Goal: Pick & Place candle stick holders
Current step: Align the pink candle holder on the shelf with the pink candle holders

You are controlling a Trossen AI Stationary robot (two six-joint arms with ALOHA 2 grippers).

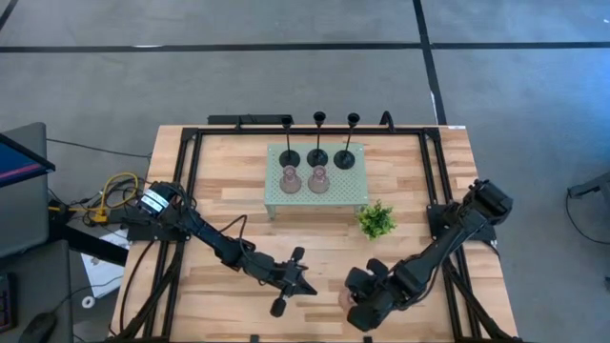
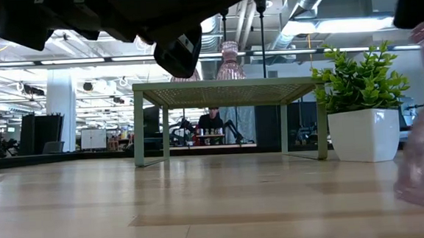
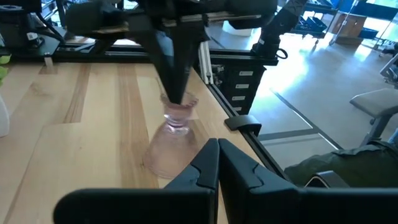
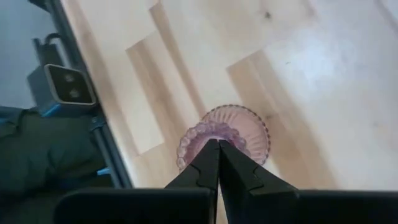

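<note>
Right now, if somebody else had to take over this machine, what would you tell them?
Left hand: shut, empty, low over the table's front, facing the right one.
Right hand: fingers shut, tips at the top of the lone pink holder, which stands upright on the table near its front edge.
Green tray: three black holders in the back row, two pink holders in front.
Done, it seems: five on the tray. Probably left: the lone pink one.

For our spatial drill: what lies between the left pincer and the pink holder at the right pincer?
Nothing: bare table separates left pincer from pink holder, per high view.
</note>
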